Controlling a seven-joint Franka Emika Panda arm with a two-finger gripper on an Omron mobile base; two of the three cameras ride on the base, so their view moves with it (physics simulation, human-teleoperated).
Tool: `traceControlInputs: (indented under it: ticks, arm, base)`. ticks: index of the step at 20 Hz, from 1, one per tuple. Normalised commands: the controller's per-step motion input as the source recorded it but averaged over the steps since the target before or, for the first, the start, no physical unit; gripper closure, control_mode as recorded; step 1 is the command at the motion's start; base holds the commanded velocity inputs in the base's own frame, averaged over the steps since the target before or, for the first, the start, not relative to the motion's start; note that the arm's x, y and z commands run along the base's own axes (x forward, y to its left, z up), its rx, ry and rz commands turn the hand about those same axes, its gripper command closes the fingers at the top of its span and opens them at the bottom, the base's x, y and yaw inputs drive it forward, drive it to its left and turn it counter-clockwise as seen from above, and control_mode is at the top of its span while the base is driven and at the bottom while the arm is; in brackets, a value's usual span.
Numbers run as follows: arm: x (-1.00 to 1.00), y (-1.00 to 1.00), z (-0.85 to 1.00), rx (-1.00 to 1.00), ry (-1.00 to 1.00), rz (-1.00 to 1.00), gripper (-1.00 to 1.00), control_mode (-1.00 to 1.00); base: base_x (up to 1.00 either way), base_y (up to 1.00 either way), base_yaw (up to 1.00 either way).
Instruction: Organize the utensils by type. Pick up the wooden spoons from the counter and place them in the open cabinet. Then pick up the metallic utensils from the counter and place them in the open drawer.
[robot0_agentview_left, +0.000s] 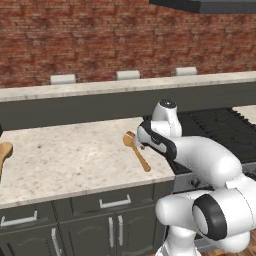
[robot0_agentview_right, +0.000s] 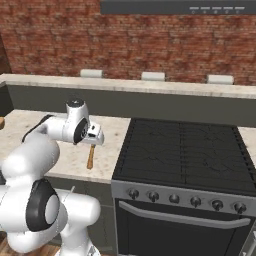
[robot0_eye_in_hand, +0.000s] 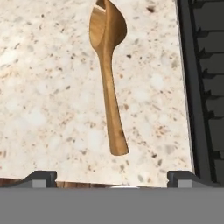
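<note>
Hovering above the beige speckled stone counter (robot0_eye_in_hand: 52, 109), the two-finger gripper (robot0_eye_in_hand: 112, 177) has its dark finger tips (robot0_eye_in_hand: 41, 177) spread wide apart, holding nothing. Between them, farther along the worktop, lies a light-brown wooden spoon (robot0_eye_in_hand: 109, 74) with a smooth oval bowl and a long straight handle, flat on the stone, handle end nearest the gripper. The black gas stove (robot0_agentview_right: 185, 150) with its ridged grates sits just beside the spoon. A second wooden spoon (robot0_agentview_left: 4, 152) rests at the counter's far left edge. Behind runs a raised beige ledge (robot0_agentview_left: 100, 87), then a rough red brick wall (robot0_agentview_left: 100, 35).
</note>
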Motion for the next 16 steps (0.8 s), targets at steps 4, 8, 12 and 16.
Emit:
traceControlInputs:
  ticks: [4, 8, 12, 16]
  arm:
    - [0.19, 0.18, -0.55, -0.01, 0.07, 0.0, -1.0, -1.0]
    - [0.19, 0.01, -0.39, 0.0, 0.06, 0.02, -1.0, -1.0]
    - [0.24, 0.0, -0.32, 0.0, 0.05, 0.03, -1.0, -1.0]
    - [0.23, 0.0, -0.43, 0.0, 0.04, 0.03, -1.0, -1.0]
  base:
    - [0.0, 0.0, 0.0]
    - [0.0, 0.0, 0.0]
    - [0.0, 0.0, 0.0]
    - [0.0, 0.0, 0.0]
